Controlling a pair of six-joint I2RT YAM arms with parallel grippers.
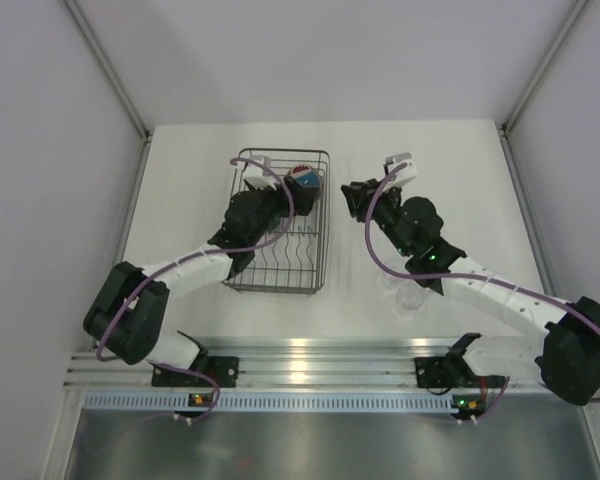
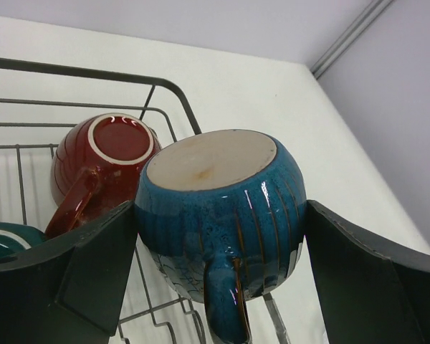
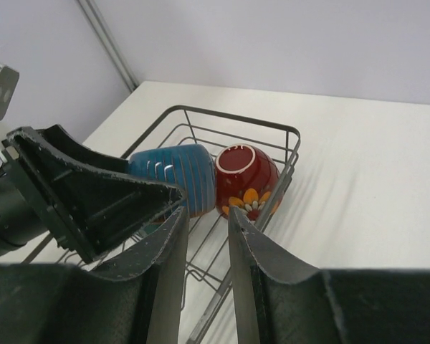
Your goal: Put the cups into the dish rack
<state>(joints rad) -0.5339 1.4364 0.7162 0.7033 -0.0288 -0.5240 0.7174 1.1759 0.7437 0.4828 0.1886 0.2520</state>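
The dish rack (image 1: pixel 238 215) stands mid-table, its rim showing in both wrist views (image 2: pixel 93 74) (image 3: pixel 272 132). My left gripper (image 1: pixel 285 190) (image 2: pixel 221 208) reaches into its far right corner, jaws wide and touching both sides of the dark-blue cup (image 2: pixel 222 201) (image 3: pixel 175 175) (image 1: pixel 308 180), which is bottom-up with its handle toward the camera. The red cup (image 2: pixel 104 161) (image 3: pixel 247 179) lies in the rack beside it. The teal mug (image 2: pixel 3 240) peeks in at lower left. My right gripper (image 1: pixel 352 195) (image 3: pixel 208 215) hovers right of the rack, its jaws slightly apart and empty.
Tiny clear glasses (image 1: pixel 408 297) stand on the table beneath my right forearm. White walls with metal corner posts (image 1: pixel 525 75) close in the table at the back and sides. Bare white tabletop (image 1: pixel 450 180) lies right of the rack.
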